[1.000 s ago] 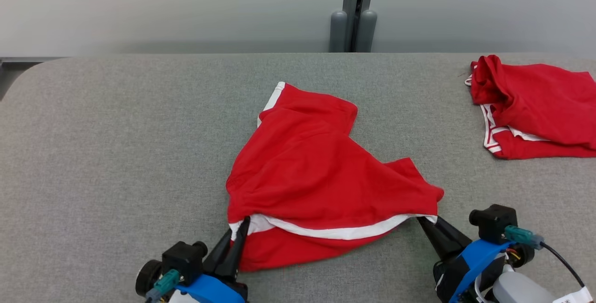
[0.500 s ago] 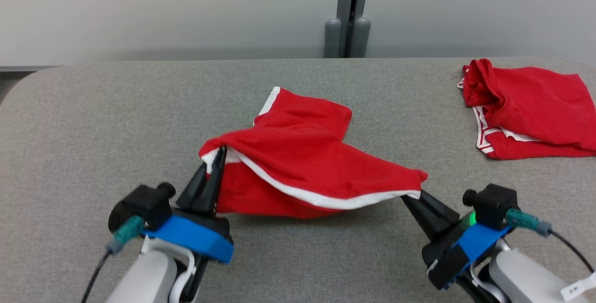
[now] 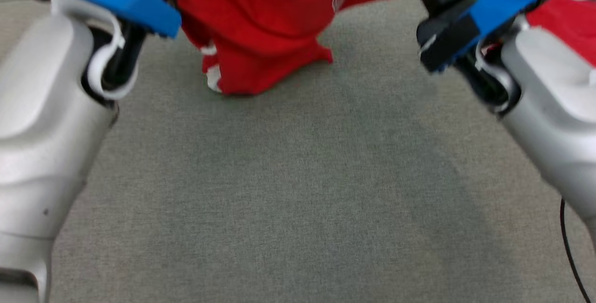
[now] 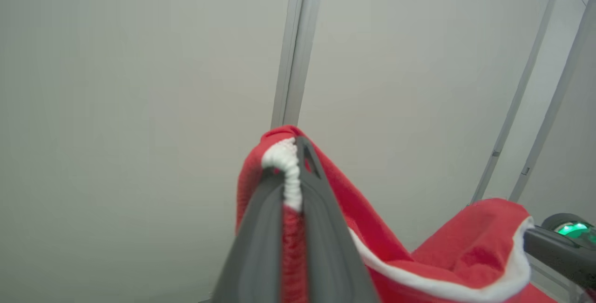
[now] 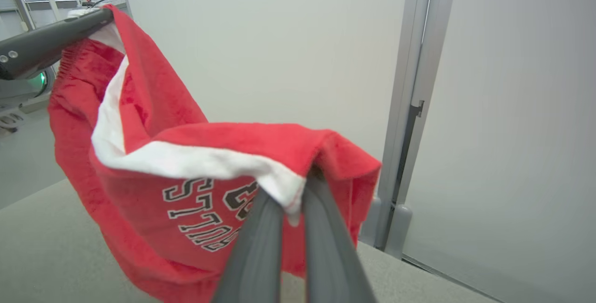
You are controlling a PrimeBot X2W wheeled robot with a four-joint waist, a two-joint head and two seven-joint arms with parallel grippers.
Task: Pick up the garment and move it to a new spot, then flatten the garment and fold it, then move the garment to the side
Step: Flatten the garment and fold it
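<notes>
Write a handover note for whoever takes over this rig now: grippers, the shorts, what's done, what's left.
Left gripper: shut on the red shorts at the white waistband.
Right gripper: shut on a leg hem.
Shorts hang between them above the grey table; a second red garment lies at its right.
Done: pickup.
Left: set down elsewhere, flatten, fold, move aside.

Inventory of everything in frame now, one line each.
garment: 1, red with white band, hanging between both grippers above the table
second garment: 1, red, robot's right, partly hidden by the right arm
table: 1, grey, below
wall post: 1, grey, between pale panels behind table
left gripper: 1, dark fingers, shut on garment's band
right gripper: 1, dark fingers, shut on garment's leg hem
forearms: 2, pale grey, head view's sides
</notes>
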